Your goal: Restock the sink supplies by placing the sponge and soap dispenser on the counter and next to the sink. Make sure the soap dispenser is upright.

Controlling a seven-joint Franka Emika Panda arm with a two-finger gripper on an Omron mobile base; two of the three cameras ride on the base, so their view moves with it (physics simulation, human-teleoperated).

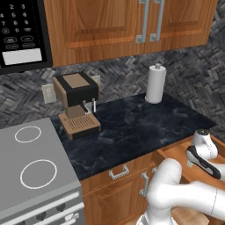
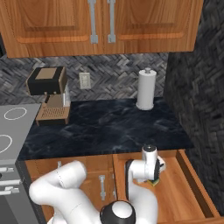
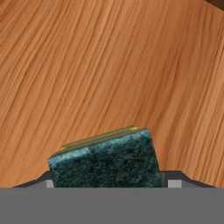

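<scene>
The sponge (image 3: 105,162), yellow with a dark green scrubbing face, sits between the two finger tips of my gripper (image 3: 107,183), and its sides reach both of them. It hangs tilted just above the wooden floor of an open drawer (image 2: 186,192). From the right base, a corner of the sponge (image 2: 154,182) peeks out under the hand. The gripper (image 2: 153,178) reaches down into the drawer, below the front edge of the counter (image 2: 105,127). The soap dispenser and the sink are out of view.
A white paper-towel roll (image 1: 155,83) stands at the back of the counter (image 1: 132,127). A coffee machine (image 1: 77,103) stands at its left end beside the grey stovetop (image 1: 30,167). Wall cabinets hang overhead. The drawer's wooden walls (image 1: 176,154) enclose the hand.
</scene>
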